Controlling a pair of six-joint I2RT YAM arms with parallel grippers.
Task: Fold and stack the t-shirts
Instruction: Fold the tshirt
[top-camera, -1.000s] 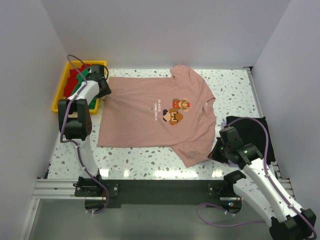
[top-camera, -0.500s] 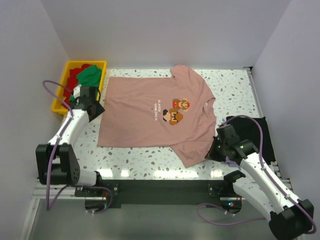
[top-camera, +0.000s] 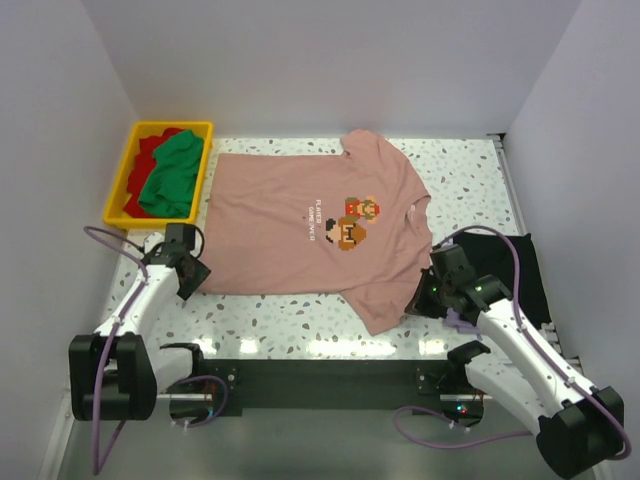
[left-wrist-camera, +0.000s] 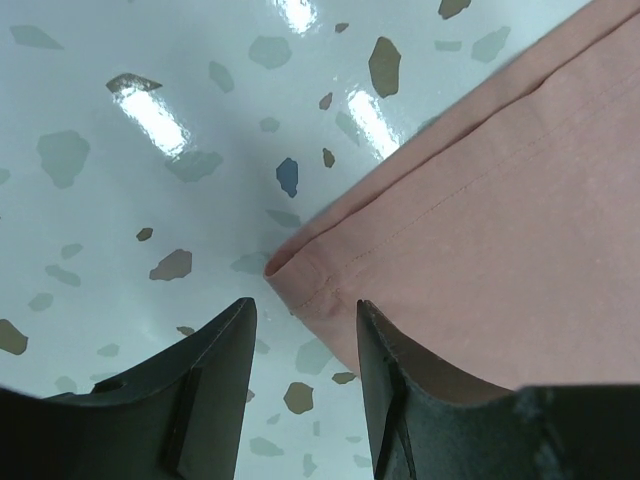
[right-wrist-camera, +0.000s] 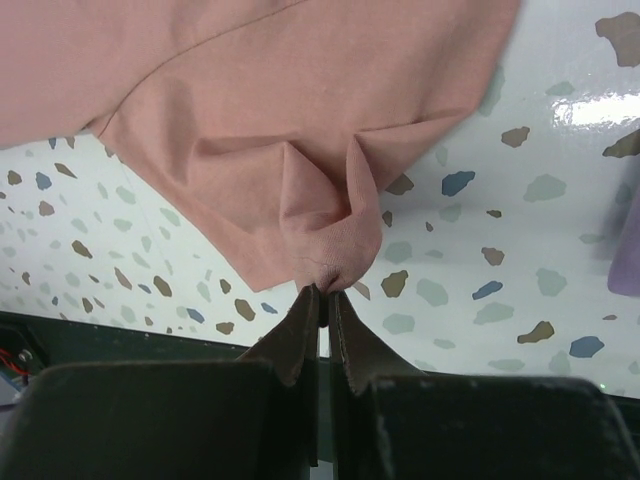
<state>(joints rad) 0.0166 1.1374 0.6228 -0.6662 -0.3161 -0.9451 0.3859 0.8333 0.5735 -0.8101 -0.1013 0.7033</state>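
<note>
The left end effector (left-wrist-camera: 303, 312), fingers spread and holding nothing, sits low over the speckled tabletop (top-camera: 470, 170). It is at the lower-left hem corner of the dusty-pink t-shirt (top-camera: 290, 230), which lies spread flat at the centre of the frame. The right end effector (right-wrist-camera: 322, 292) is clamped on a puckered fold of that shirt's sleeve at lower right. A black t-shirt (top-camera: 530, 265) lies just beyond it, at the right edge. A yellow bin (top-camera: 115, 205) at upper left holds a green t-shirt (top-camera: 172, 175) and a red t-shirt (top-camera: 148, 150). Only the left wrist view shows the hem corner just ahead of the open fingertips, in line with the gap between them.
</note>
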